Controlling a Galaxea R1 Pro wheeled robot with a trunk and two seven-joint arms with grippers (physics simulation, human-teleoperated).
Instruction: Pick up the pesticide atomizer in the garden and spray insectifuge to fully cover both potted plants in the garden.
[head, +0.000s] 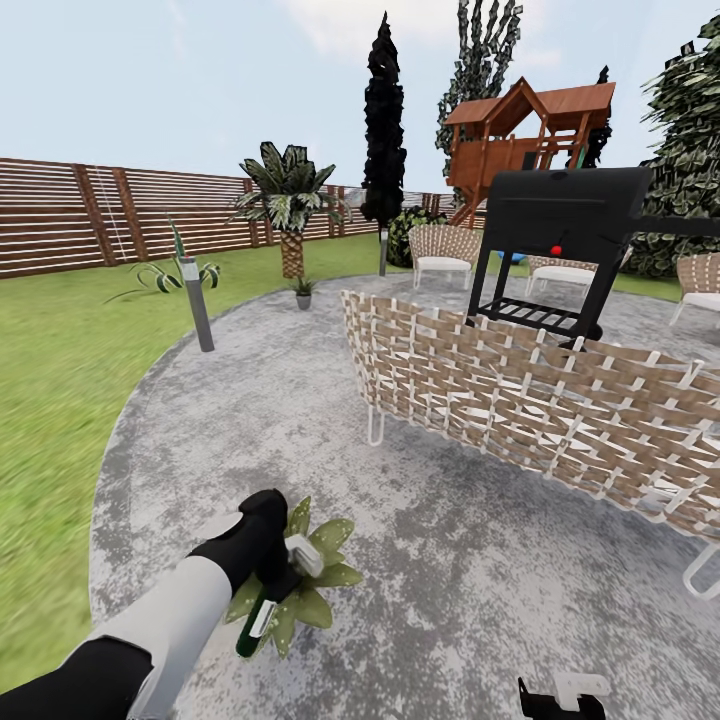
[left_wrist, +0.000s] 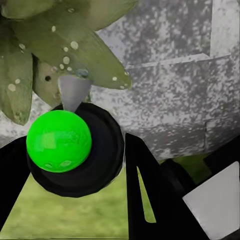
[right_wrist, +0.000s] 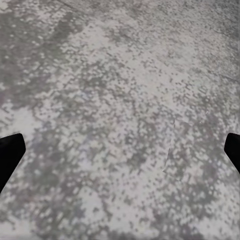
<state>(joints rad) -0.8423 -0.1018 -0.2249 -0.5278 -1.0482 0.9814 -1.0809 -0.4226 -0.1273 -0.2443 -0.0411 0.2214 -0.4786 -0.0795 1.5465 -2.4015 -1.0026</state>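
Observation:
My left gripper (head: 272, 572) is shut on the pesticide atomizer (head: 250, 628), a slim dark-green bottle with a white band and a pale grey trigger head. It hangs just above a potted plant (head: 318, 578), a low rosette of broad green leaves on the paving. In the left wrist view the leaves (left_wrist: 75, 45) carry pale specks, beyond a bright green round end (left_wrist: 59, 141) between my black fingers (left_wrist: 150, 200). A second small potted plant (head: 303, 291) stands far off by the palm. My right gripper (head: 560, 695) (right_wrist: 120, 155) is open over bare paving.
A woven wicker sofa (head: 520, 410) stands to the right, with a black grill (head: 565, 240) and more chairs behind it. A grey bollard light (head: 198, 305) and a striped agave (head: 165, 275) mark the lawn edge. The slat fence (head: 90, 215) bounds the far side.

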